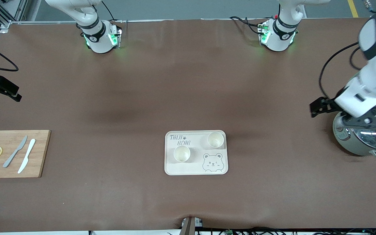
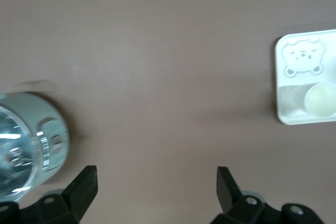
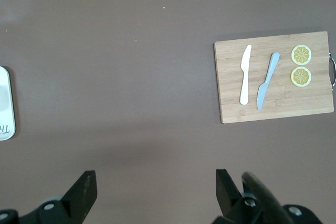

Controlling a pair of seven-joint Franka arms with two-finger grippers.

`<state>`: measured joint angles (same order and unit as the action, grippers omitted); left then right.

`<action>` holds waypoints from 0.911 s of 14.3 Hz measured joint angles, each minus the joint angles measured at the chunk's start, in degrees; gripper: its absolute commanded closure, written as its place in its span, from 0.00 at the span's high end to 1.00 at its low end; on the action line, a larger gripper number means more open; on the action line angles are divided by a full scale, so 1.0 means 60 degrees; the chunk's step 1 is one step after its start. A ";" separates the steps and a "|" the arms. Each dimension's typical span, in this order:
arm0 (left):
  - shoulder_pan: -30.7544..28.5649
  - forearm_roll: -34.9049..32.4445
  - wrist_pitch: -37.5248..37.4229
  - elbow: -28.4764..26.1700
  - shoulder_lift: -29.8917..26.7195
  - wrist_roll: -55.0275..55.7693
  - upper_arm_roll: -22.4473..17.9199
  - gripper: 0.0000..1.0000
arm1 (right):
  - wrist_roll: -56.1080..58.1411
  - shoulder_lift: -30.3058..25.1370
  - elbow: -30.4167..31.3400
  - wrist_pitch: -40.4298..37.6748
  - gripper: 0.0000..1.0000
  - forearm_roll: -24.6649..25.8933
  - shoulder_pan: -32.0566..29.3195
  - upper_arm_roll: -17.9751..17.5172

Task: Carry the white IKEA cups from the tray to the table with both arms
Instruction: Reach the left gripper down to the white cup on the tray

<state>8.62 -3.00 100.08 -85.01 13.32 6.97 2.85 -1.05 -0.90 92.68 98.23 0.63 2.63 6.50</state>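
Note:
Two white IKEA cups stand upright on the bear-printed tray (image 1: 196, 172) in the middle of the table: one cup (image 1: 215, 139) farther from the front camera, toward the left arm's end, and one cup (image 1: 181, 153) nearer, toward the right arm's end. The left wrist view shows the tray (image 2: 283, 80) with a cup (image 2: 320, 99) on it. My left gripper (image 1: 367, 121) (image 2: 156, 174) is open and empty over the rice cooker's edge. My right gripper (image 1: 3, 88) (image 3: 155, 177) is open and empty, over the table edge at the right arm's end.
A silver-lidded rice cooker (image 1: 354, 143) (image 2: 26, 145) stands at the left arm's end. A wooden cutting board (image 1: 38, 153) (image 3: 278, 114) with two knives and two lemon slices lies at the right arm's end. The tray's edge (image 3: 5, 103) shows in the right wrist view.

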 measured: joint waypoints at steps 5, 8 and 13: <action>0.1284 -0.0002 0.0858 0.0292 0.1450 0.1852 0.0031 1.00 | 0.0000 0.0010 -0.0074 0.0000 1.00 -0.0005 0.0000 -0.0001; 0.1766 -0.0005 0.1343 0.0343 0.2157 0.2648 0.0032 1.00 | 0.0000 0.0011 -0.0080 0.0000 1.00 -0.0011 0.0001 -0.0002; 0.2257 -0.0005 0.2555 0.0371 0.3211 0.3872 0.0040 1.00 | 0.0000 0.0138 -0.0083 0.0000 1.00 -0.0033 0.0013 -0.0032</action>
<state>22.16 -3.04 115.41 -82.78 32.59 30.20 3.09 -1.05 -0.07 92.19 98.23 0.43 2.71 6.31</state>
